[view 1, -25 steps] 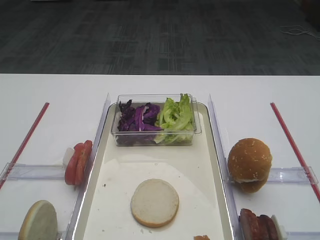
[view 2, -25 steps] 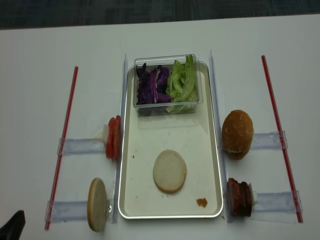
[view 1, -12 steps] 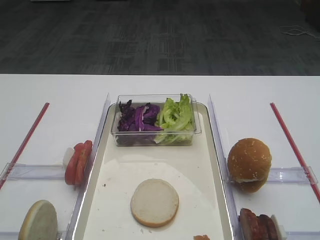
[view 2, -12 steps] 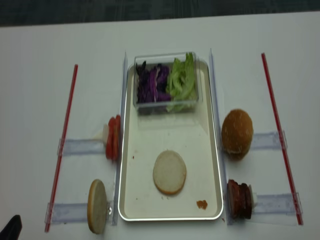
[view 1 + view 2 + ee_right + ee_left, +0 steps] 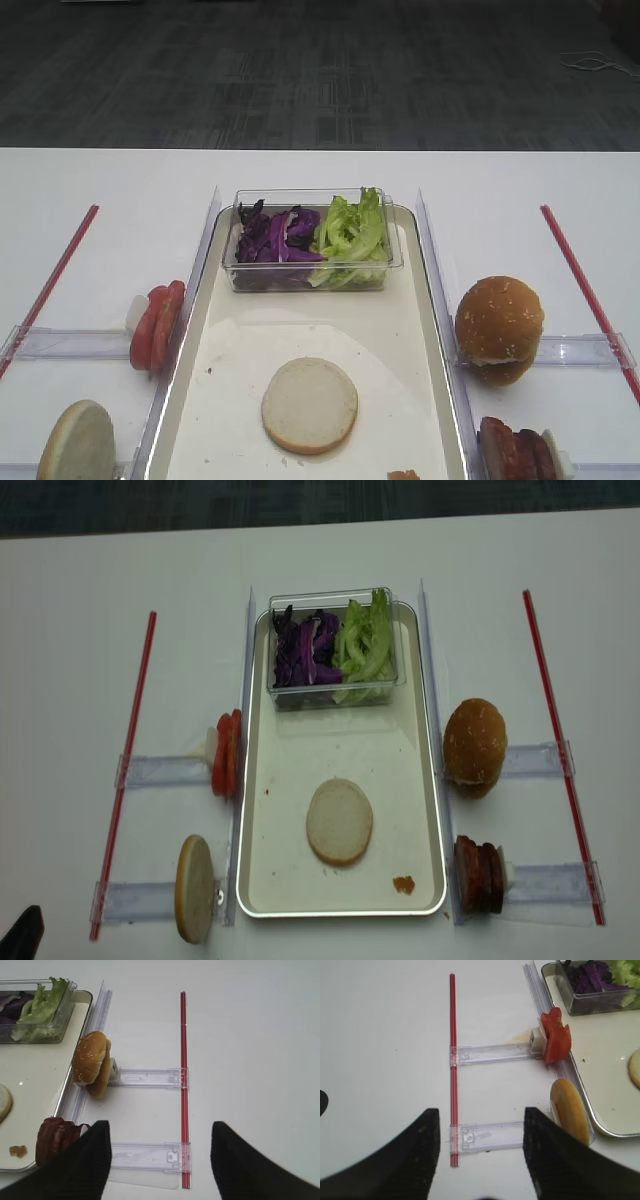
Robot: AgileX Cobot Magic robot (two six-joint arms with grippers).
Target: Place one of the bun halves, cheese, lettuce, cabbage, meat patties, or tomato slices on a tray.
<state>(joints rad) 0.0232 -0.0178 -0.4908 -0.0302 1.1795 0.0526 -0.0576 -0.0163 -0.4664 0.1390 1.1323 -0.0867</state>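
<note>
A: Which step is this?
B: One flat cream bun half (image 5: 339, 821) already lies on the long cream-white tray (image 5: 257, 780), toward six o'clock — both arms hang back.
A: Grippers?
B: Left gripper (image 5: 480, 1155) partly open and empty, right gripper (image 5: 157, 1160) likewise — next means reaching for another ingredient, I judge.

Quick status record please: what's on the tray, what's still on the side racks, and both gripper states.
tray: bun half lying flat near the middle; clear box at the far end
box contents: cabbage on the left, lettuce on the right
left racks: tomato slices; second bun half standing on edge
right racks: whole sesame bun; meat patties
crumb: small brown bit on the tray's near right corner
left gripper: open, holding nothing, off the tray
right gripper: open, holding nothing, off the tray
</note>
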